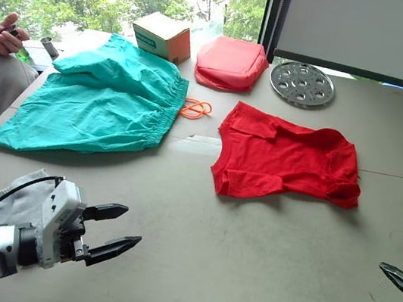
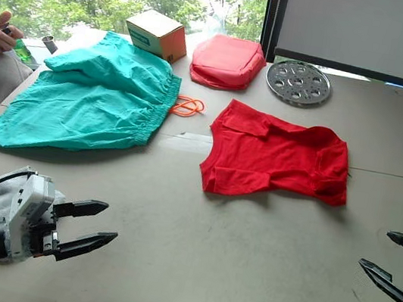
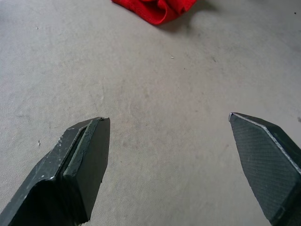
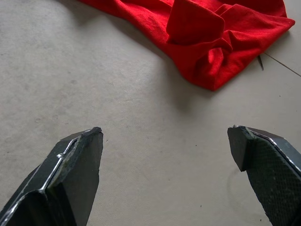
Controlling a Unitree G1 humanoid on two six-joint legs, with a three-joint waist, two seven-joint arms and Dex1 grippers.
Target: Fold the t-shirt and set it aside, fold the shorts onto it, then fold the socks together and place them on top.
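Note:
The red t-shirt [image 1: 281, 157] lies crumpled flat in the middle of the table, sleeves partly folded over; its hem corner shows in the right wrist view [image 4: 197, 42]. The teal shorts [image 1: 106, 101] are spread at the far left, their orange drawstring [image 1: 195, 109] trailing toward the shirt. A light grey sock [image 1: 18, 202] lies at the near left, partly hidden behind my left arm. My left gripper [image 1: 124, 229] hovers open over bare table near the front left. At the near right edge my right gripper [image 2: 393, 256] is open too, apart from the shirt.
A salmon-red zipped pouch [image 1: 230, 64], a cardboard box [image 1: 163, 36] and a perforated metal disc [image 1: 302, 83] stand along the far edge. A person sits at the far left, a hand [image 1: 7, 32] holding a dark object. A grey table [image 1: 246, 258] lies under everything.

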